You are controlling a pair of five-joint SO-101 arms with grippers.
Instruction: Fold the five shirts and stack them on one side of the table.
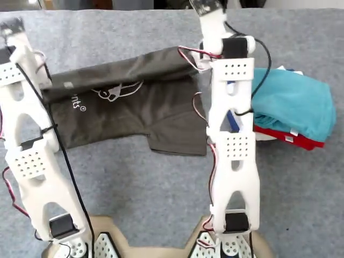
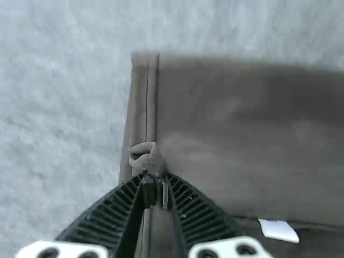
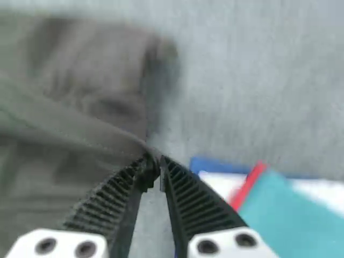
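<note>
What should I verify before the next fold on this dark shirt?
1. Left gripper shut on the shirt hem: ok.
2. Right gripper shut on the shirt's other edge: ok.
3. Shirt lying flat: not ok; its far edge is rolled over and a flap juts out on the near side.
4. Gap between shirt and stack: ok; the right wrist view shows bare table between them.
5. Stack holds four shirts: cannot tell; teal lies on top, red under it.
</note>
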